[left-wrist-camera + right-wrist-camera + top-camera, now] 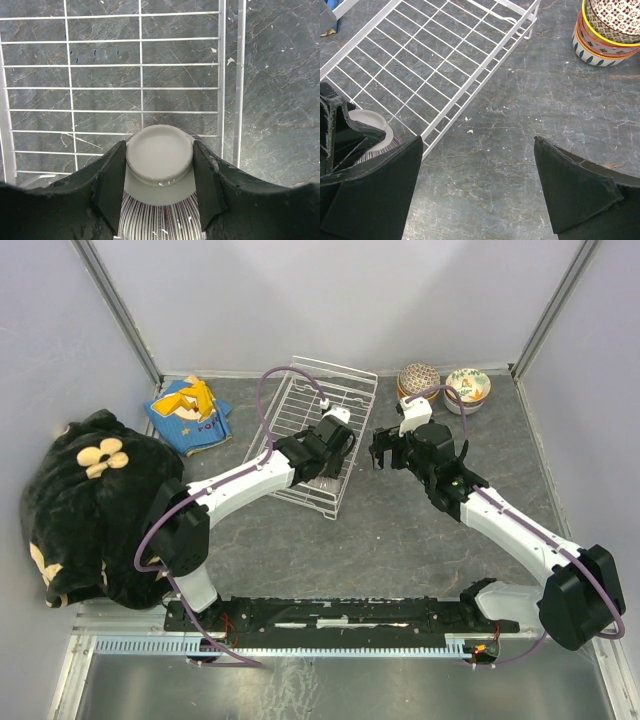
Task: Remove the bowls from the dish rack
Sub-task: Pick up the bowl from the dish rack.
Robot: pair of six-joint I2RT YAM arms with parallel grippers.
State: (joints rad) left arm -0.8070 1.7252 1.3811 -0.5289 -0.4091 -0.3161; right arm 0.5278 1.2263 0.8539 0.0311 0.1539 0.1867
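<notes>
The dish rack (300, 400) lay flat on the table (400, 540), its long axis running from the arms toward the far wall. Over its near right part the left gripper (159, 182) was clamped across one bowl (159, 155), which was inverted, with its plain white foot up and rim down and fine dark stripes on the outside; contact with the wires could not be determined. The right gripper (477, 165) hung spread, holding nothing, above the table just beside the rack, with stacked bowls (418, 380) well apart at the far right.
</notes>
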